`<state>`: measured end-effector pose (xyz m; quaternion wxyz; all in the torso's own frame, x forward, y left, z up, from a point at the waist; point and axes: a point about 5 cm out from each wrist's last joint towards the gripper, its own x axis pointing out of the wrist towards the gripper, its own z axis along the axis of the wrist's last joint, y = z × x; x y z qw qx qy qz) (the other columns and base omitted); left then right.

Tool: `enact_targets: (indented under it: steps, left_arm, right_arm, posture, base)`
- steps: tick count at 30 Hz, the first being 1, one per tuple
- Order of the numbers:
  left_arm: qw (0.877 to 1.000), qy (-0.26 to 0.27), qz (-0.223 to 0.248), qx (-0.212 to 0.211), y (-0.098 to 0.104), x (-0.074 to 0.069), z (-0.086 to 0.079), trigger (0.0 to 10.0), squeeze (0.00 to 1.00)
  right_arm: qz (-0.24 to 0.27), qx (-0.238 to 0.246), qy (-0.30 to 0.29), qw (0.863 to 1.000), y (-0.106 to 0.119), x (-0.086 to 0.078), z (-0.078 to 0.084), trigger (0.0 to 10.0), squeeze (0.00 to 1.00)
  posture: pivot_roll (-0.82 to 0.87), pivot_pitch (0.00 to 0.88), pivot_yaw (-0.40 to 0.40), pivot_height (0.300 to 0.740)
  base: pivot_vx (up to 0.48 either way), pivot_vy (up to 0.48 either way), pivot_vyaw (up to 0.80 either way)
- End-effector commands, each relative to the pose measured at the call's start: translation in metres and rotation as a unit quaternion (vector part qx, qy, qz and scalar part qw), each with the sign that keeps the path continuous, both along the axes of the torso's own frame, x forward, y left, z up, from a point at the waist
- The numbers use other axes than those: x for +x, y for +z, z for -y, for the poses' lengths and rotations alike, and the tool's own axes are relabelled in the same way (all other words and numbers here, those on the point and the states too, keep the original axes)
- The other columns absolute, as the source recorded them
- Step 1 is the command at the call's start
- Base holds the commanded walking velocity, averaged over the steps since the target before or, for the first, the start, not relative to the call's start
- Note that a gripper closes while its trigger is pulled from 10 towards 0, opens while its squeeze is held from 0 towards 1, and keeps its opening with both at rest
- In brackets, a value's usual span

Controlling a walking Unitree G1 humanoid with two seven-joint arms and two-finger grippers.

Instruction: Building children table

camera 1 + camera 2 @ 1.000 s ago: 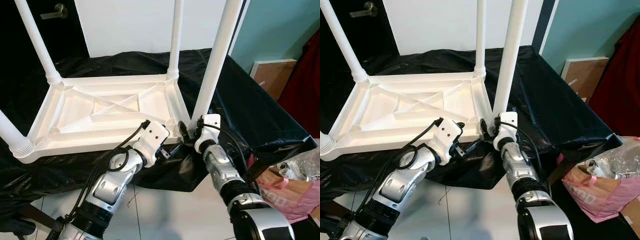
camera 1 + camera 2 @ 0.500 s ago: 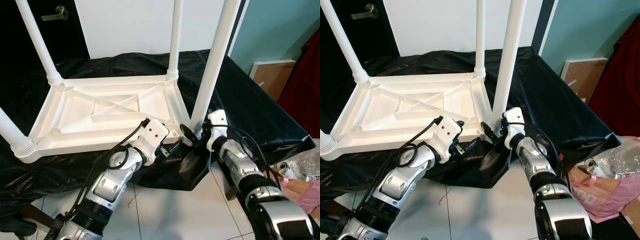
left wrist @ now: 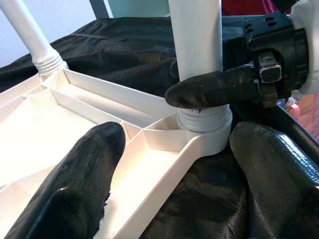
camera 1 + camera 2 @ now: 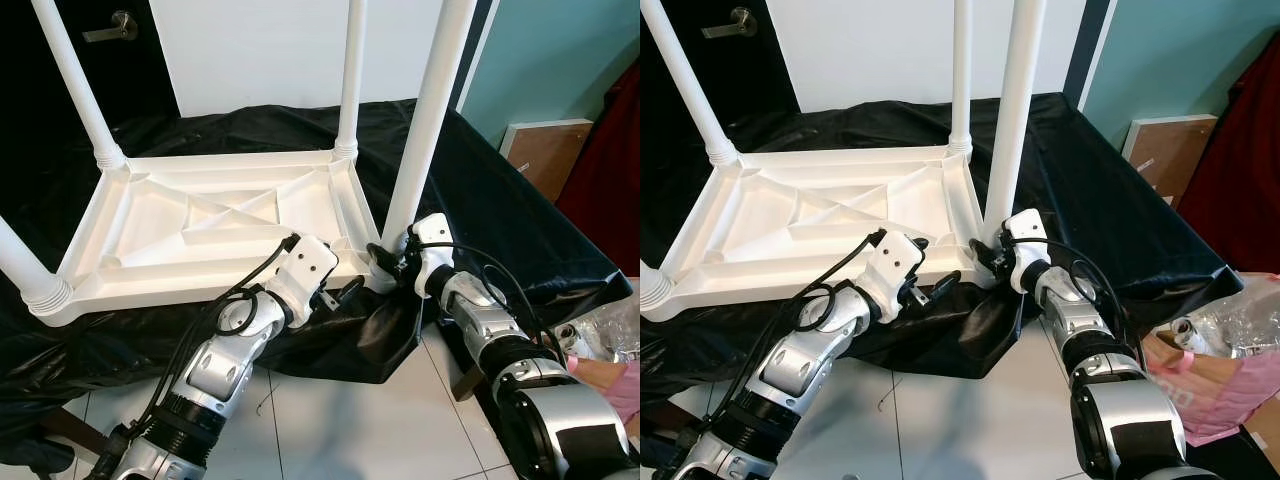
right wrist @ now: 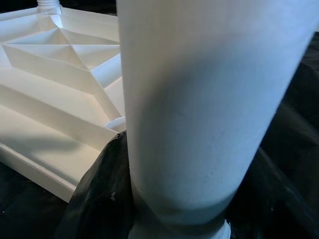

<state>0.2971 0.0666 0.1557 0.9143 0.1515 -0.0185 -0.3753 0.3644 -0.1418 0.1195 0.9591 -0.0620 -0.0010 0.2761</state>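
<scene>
Left eye view: the white children's table [image 4: 215, 225] lies upside down on a surface draped in black cloth [image 4: 480, 200], legs pointing up. The landmark is the near right leg [image 4: 425, 120], standing in the tabletop's corner closest to the robot. The right gripper [image 4: 388, 262] sits at the foot of that leg, jaws clamped on it just above the threaded collar; in the left wrist view one black finger [image 3: 219, 88] presses across the leg's base. The left gripper [image 4: 340, 297] hovers just beside that same corner, on the tabletop's near edge, jaws spread wide (one finger over the ribbed underside, the other over the cloth) and gripping nothing. Two more legs rise beyond the landmark leg, at the far corners. A pink bag [image 4: 1215, 385] rests on the floor, well off from the leg.
</scene>
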Motion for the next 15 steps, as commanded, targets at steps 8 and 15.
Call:
enact_targets:
  steps: [8,15]
  left_arm:
    - [1.0,-0.028,0.002,0.013,-0.002,-0.002,0.004,10.0,0.0]
    - [0.999,-0.032,0.001,0.017,-0.003,-0.002,0.004,10.0,0.0]
  right_arm:
    - [-0.045,0.007,-0.042,0.998,-0.021,-0.006,0.002,10.0,0.0]
    - [-0.049,0.032,-0.083,0.995,-0.026,-0.008,-0.006,10.0,0.0]
  posture:
    - [0.02,0.0,-0.031,0.74]
    - [0.02,0.0,-0.027,0.74]
  base:
    - [0.0,0.0,0.0]
    - [0.0,0.0,0.0]
